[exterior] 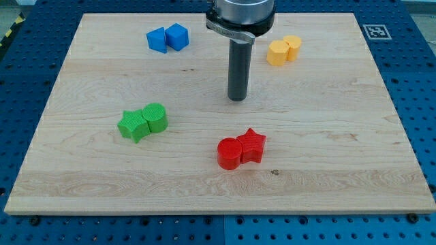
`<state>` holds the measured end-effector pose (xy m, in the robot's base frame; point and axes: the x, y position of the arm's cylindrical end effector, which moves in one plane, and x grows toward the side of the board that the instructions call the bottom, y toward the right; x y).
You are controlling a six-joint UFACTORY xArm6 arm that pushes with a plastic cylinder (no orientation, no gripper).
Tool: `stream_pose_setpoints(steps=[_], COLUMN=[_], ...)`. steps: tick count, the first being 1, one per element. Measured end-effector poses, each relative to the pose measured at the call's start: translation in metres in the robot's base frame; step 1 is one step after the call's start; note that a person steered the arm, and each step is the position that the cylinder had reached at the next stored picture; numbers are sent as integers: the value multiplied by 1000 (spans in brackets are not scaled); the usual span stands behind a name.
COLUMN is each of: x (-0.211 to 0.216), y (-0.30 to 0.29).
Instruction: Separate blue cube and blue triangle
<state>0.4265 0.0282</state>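
Blue blocks: the blue cube (178, 36) and the blue triangle (157, 40) sit touching each other near the view's top left of the wooden board (327, 136). The cube is on the right of the pair, the triangle on the left.

My tip: my tip (237, 99) is down on the board near the middle, well apart from the blue pair, lower and to the view's right of them. It touches no block.

End of the arm: it is just a plain dark rod. It has no jaws, so it cannot open, close or pinch anything. It can only push.

Other blocks: two yellow blocks (283, 50) sit near the view's top right. Two green blocks (143, 122) sit on the left. A red round block (229, 153) and a red star (253, 145) sit touching below my tip.

Job so far: I think it is not done, because the blue two still touch.

What could go wrong: if I push the pair from the side, both may slide along together and stay stuck. The gap between them is very thin, so my tip may miss it and bump the wrong one. They are close to the top edge, so a hard push could knock one off the board.
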Motion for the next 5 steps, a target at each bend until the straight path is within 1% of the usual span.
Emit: stream_pose_setpoints(steps=[2, 3, 4, 5], x=[-1, -8, -35, -62], y=[0, -3, -28, -32])
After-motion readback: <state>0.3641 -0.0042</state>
